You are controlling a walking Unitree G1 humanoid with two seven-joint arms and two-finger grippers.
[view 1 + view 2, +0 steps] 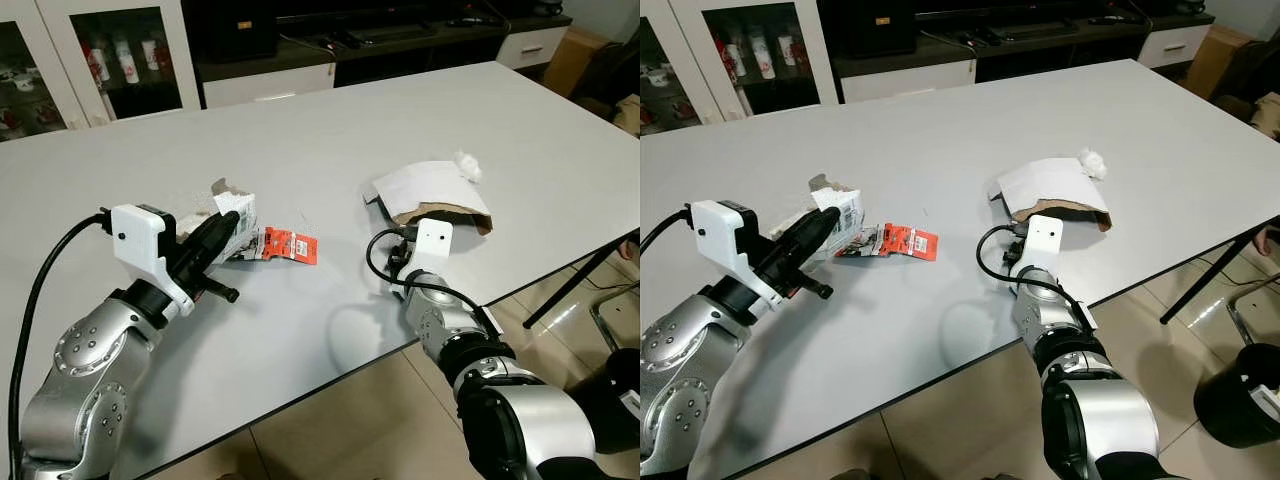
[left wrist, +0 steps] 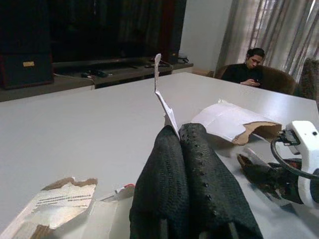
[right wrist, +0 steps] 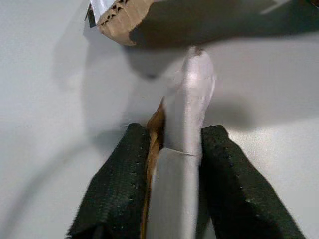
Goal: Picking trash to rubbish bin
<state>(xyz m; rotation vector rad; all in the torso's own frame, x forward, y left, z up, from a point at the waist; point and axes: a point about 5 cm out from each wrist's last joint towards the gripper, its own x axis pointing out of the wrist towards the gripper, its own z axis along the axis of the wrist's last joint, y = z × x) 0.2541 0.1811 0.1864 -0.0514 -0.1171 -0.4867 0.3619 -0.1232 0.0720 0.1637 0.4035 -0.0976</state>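
- Pale grey matt bench (image 1: 330,130) stretching wide across a living room, black legs at its right corner over beige floor tiles.
- Behind its far edge: white glass-door cabinet (image 1: 90,55) with bottles inside, and low dark media unit (image 1: 400,40) with a white drawer.
- Across the room, in the left wrist view: person seated in a brown armchair (image 2: 251,67) before pale curtains.
- Black round bin (image 1: 1240,395) standing on the floor off the bench's right corner.
- Left hand (image 1: 222,232) reaching over the bench's left part, its two black fingers pressed together on a thin torn white paper scrap (image 2: 164,99); scrap standing upright from the fingertips, long axis vertical, pointed end up.
- Just beside that hand: torn white printed carton (image 1: 235,210) with ragged brown edges, lying on the bench.
- Touching the carton's right side: flat red-and-white printed wrapper (image 1: 285,245), long axis across the bench, red end towards the right.
- Right hand (image 3: 174,149) low over the bench near its front edge, fingers parted a little and clamped on a flat white-and-brown cardboard strip (image 3: 187,114); strip running straight out along the fingers, tip aimed at the larger sheet ahead.
- Ahead of it: torn white-faced brown cardboard sheet (image 1: 435,190), curled, raised edge facing the robot.
- White crumpled tissue ball (image 1: 467,165) at the sheet's far right corner, touching or nearly so.
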